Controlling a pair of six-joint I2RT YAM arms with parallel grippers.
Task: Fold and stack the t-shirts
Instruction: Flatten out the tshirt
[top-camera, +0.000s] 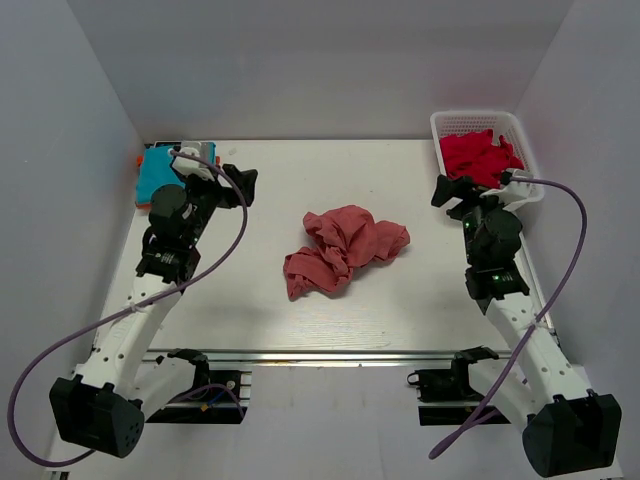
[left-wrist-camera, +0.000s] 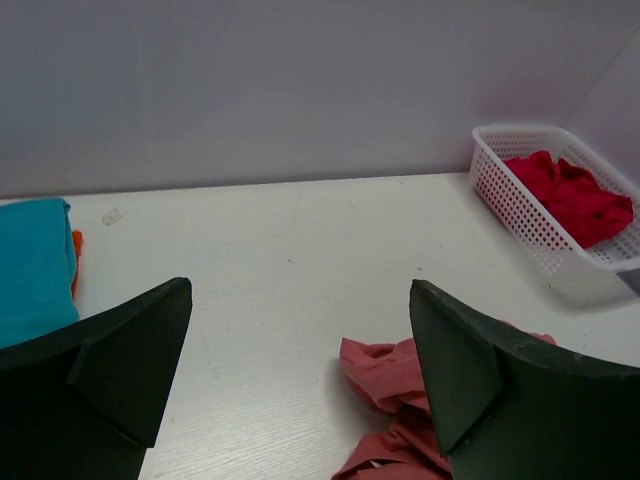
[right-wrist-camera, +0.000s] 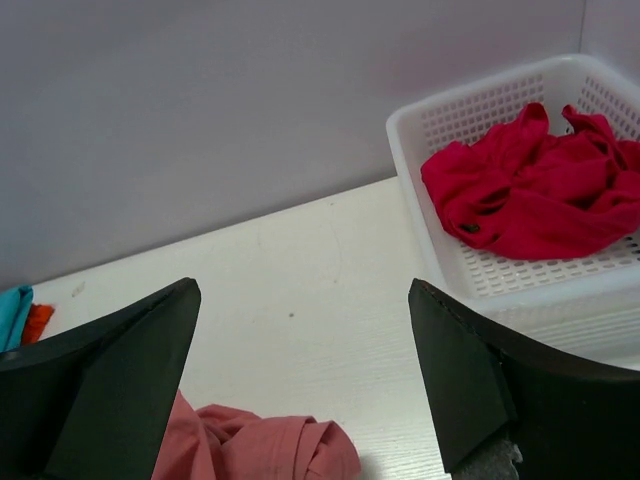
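A crumpled salmon-pink t-shirt (top-camera: 343, 250) lies in a heap at the middle of the white table; it also shows low in the left wrist view (left-wrist-camera: 385, 385) and the right wrist view (right-wrist-camera: 255, 445). A crumpled red t-shirt (top-camera: 478, 156) fills the white basket (top-camera: 522, 134) at the back right, also seen in the right wrist view (right-wrist-camera: 530, 190). A folded teal t-shirt (top-camera: 156, 170) lies at the back left on something orange. My left gripper (top-camera: 238, 184) is open and empty, left of the pink shirt. My right gripper (top-camera: 452, 192) is open and empty, beside the basket.
White walls close in the table on the left, back and right. The basket (left-wrist-camera: 530, 215) stands against the right wall. A metal rail (top-camera: 310, 356) runs along the near edge between the arm bases. Purple cables loop off both arms.
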